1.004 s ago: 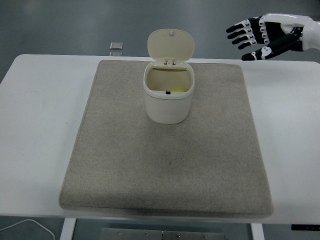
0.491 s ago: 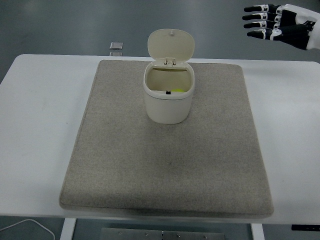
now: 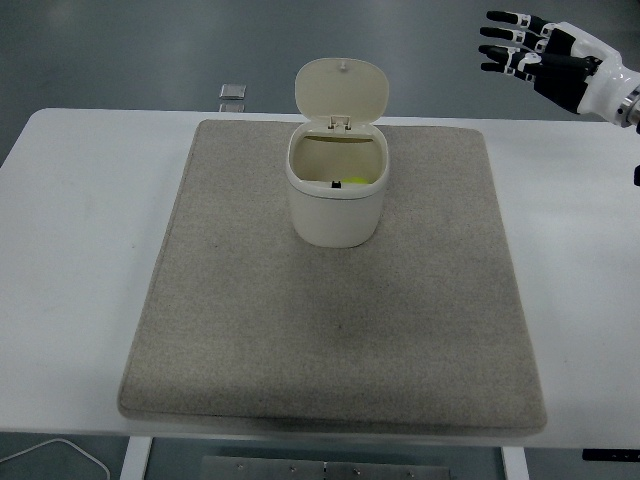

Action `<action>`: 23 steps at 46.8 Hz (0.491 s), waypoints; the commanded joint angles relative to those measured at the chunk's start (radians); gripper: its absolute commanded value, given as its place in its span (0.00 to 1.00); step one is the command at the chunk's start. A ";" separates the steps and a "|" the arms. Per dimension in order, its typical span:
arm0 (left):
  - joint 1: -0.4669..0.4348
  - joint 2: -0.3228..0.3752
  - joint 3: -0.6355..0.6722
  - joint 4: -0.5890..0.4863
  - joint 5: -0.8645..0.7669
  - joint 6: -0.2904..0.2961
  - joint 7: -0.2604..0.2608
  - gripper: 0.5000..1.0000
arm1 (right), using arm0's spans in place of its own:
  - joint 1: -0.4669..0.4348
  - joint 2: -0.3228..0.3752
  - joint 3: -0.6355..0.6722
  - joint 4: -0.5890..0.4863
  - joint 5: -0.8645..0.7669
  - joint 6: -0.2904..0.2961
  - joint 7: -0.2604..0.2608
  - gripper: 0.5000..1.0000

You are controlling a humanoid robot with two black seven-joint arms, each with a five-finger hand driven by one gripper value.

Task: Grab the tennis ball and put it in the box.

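Note:
A cream box (image 3: pixel 336 215) with its hinged lid (image 3: pixel 342 90) standing up sits on the grey mat, toward the back centre. Inside it, low against the right wall, a sliver of the yellow-green tennis ball (image 3: pixel 357 182) shows. My right hand (image 3: pixel 522 48) hovers high at the upper right, well away from the box, fingers spread and holding nothing. The left arm does not show.
The grey mat (image 3: pixel 330 330) covers most of the white table (image 3: pixel 80 250). A small grey square object (image 3: pixel 232 92) lies just beyond the table's far edge. A white cable (image 3: pixel 60 452) curls below the near left corner.
My right hand shifted at the top right, its wrist now showing at the edge. Box and ball have not moved.

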 commanded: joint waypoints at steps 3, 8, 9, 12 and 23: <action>0.000 0.000 0.000 0.000 0.000 0.000 0.000 0.98 | -0.021 0.028 0.023 -0.005 0.107 -0.044 -0.003 0.72; 0.000 0.000 0.000 0.000 0.000 0.000 0.000 0.98 | -0.035 0.037 0.038 -0.004 0.161 -0.075 -0.051 0.72; 0.000 0.000 0.000 0.000 0.000 0.000 0.000 0.98 | -0.037 0.043 0.043 -0.004 0.169 -0.081 -0.066 0.72; 0.000 0.000 0.000 0.000 0.000 0.000 0.000 0.98 | -0.044 0.051 0.053 -0.004 0.198 -0.102 -0.103 0.72; 0.000 0.000 0.000 0.000 0.000 0.000 0.000 0.98 | -0.049 0.053 0.056 -0.004 0.230 -0.139 -0.114 0.72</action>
